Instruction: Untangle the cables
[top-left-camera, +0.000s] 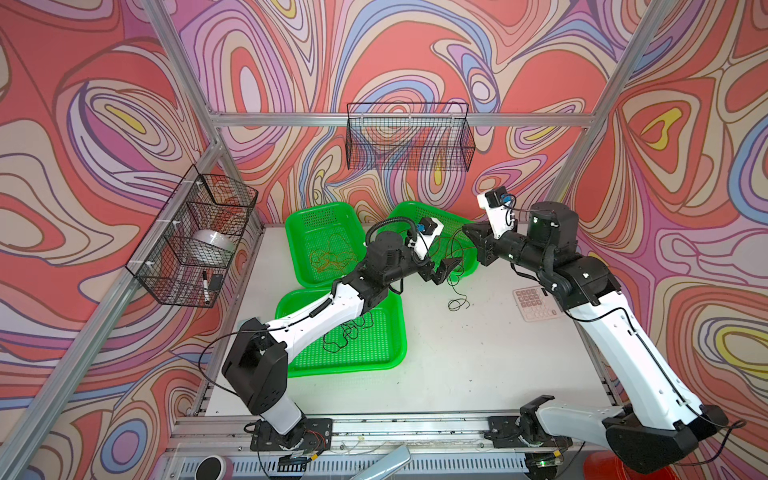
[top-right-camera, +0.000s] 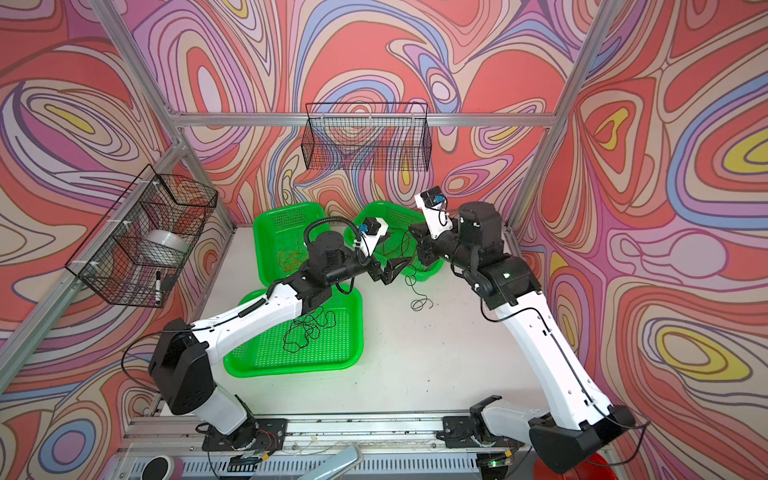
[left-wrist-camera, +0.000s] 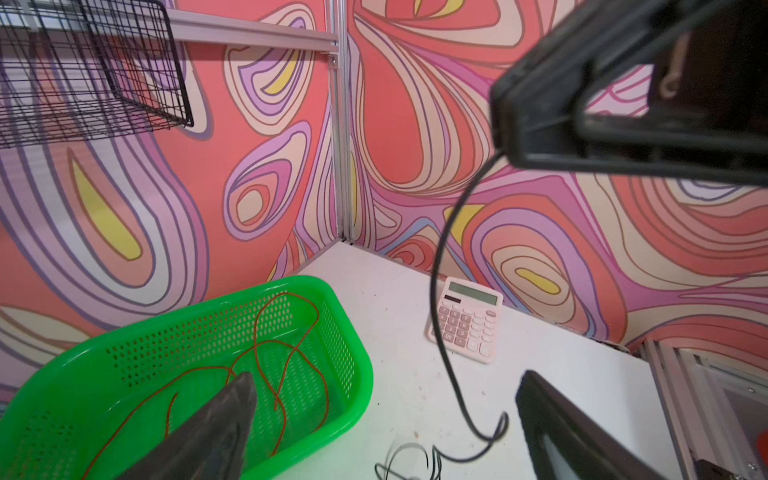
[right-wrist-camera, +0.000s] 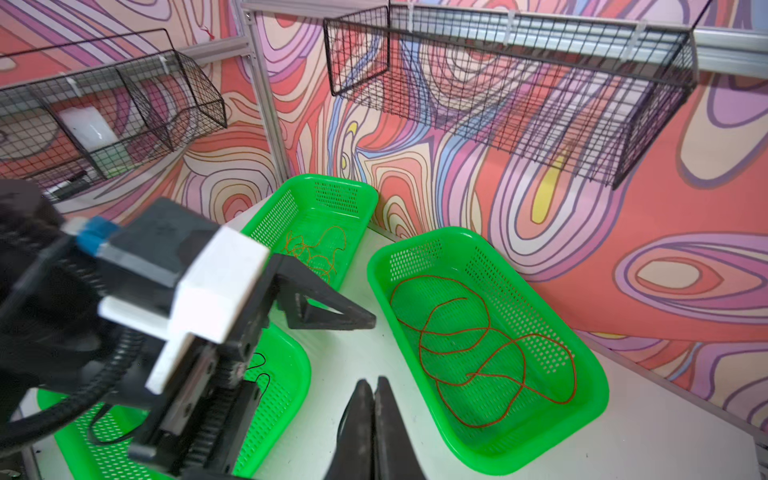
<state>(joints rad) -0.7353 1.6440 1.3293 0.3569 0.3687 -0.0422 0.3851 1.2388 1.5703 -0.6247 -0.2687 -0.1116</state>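
My right gripper (top-left-camera: 468, 229) is shut on a thin black cable (left-wrist-camera: 434, 274). The cable hangs from its tips and ends in a small coil (top-left-camera: 457, 305) on the white table. In the right wrist view the jaws (right-wrist-camera: 374, 384) are pressed together, with the black strand along one side. My left gripper (top-left-camera: 446, 268) hovers high beside that cable, open, with nothing between its fingers (left-wrist-camera: 232, 415). A red-brown cable (right-wrist-camera: 478, 353) lies looped in the back right green basket (top-left-camera: 415, 208). An orange tangle (top-left-camera: 330, 255) lies in the back left basket (top-left-camera: 320, 224). Another black cable (top-left-camera: 353, 332) lies in the front tray (top-left-camera: 395, 357).
A pink calculator (top-left-camera: 536, 303) lies on the table under the right arm. A black wire basket (top-left-camera: 409, 137) hangs on the back wall. A second wire basket (top-left-camera: 195, 237) on the left wall holds a white roll and a marker.
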